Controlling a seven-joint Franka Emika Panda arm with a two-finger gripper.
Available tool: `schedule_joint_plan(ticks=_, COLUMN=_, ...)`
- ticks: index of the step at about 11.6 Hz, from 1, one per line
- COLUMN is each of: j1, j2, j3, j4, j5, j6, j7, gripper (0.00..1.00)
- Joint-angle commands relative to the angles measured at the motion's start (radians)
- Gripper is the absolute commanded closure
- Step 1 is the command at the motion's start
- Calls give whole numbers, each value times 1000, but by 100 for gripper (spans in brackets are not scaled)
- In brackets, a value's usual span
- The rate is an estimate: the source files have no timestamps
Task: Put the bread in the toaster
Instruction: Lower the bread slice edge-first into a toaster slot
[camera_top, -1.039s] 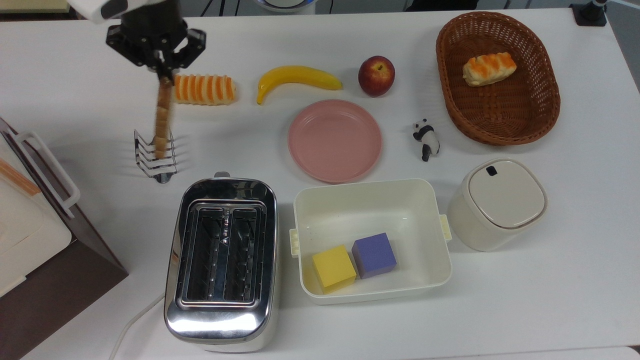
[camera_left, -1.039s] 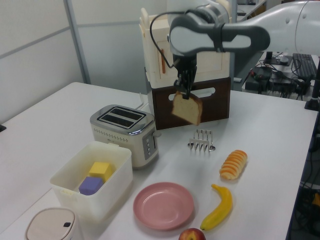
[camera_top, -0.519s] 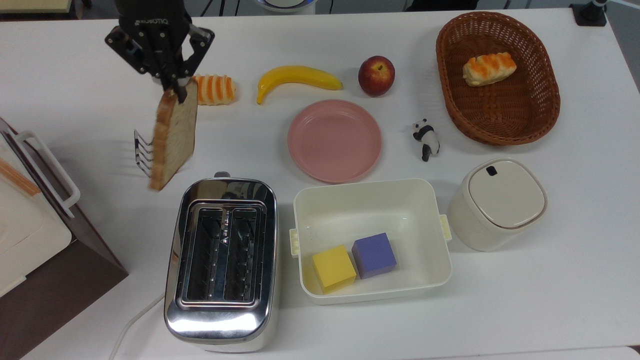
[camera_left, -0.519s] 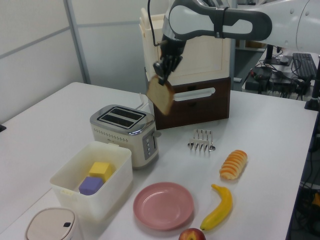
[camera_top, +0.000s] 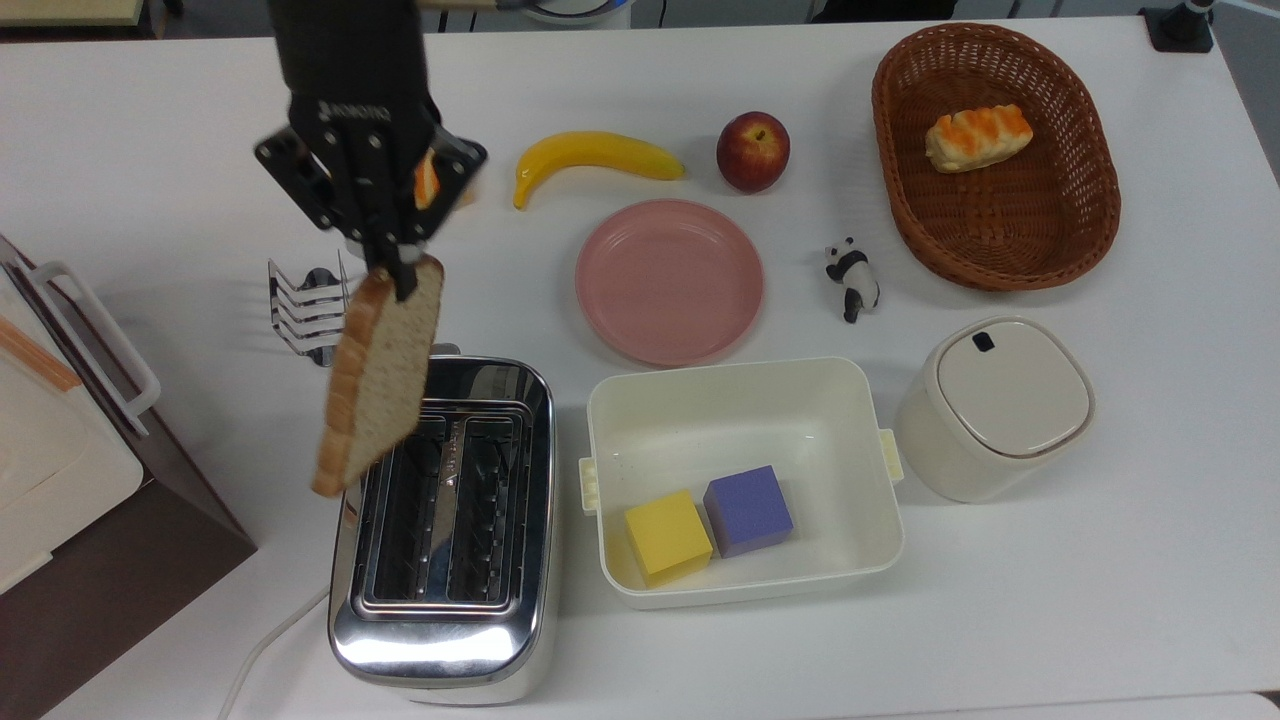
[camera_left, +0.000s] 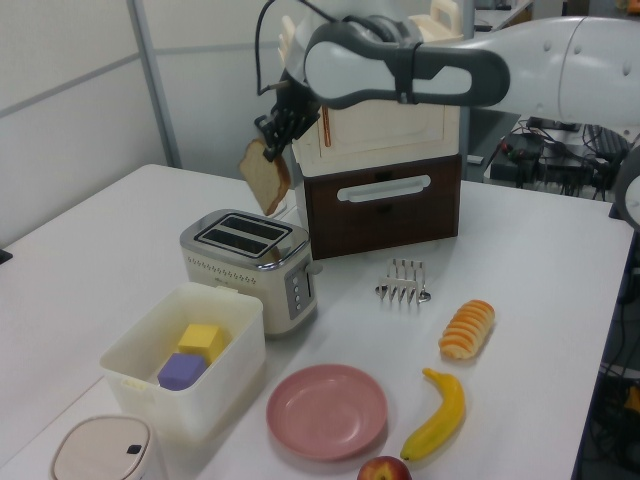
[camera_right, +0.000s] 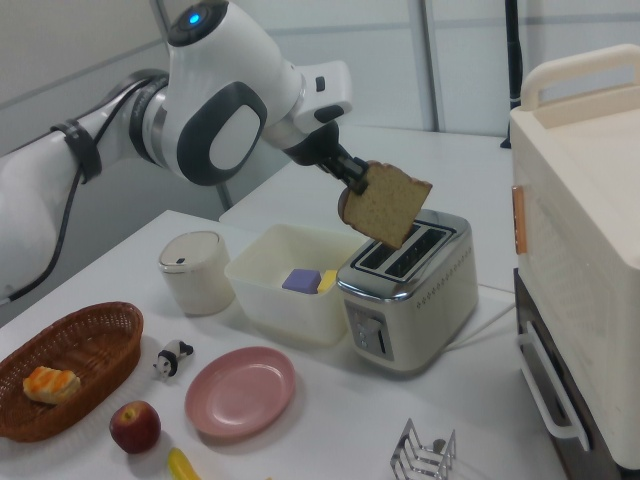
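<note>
Tool (camera_top: 400, 268) clamped on the bread (camera_top: 382, 375) at its top edge; slice hangs tilted in the air. It sits above the toaster (camera_top: 445, 530), clear of both slots, the counter (camera_top: 1100, 600) below.

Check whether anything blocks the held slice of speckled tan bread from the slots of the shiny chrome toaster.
Nothing visible does. The speckled tan bread slice hangs from the gripper in clear air above the chrome toaster, whose two slots look empty.

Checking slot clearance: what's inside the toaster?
Both slots of the toaster look empty, only wire guides visible. The bread, held above by the gripper, covers one slot's far end.
</note>
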Motion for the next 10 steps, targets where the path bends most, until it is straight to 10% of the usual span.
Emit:
schedule_joint_plan(ticks=1, j1=46, j2=60, j3=-7, j4=22, j5=13, j6=64, j7=51, gripper=100)
schedule_joint_plan(ticks=10, j1=86, j2=130, j3=-17, j4=17, j5=3, j6=95, j7=71, gripper=100)
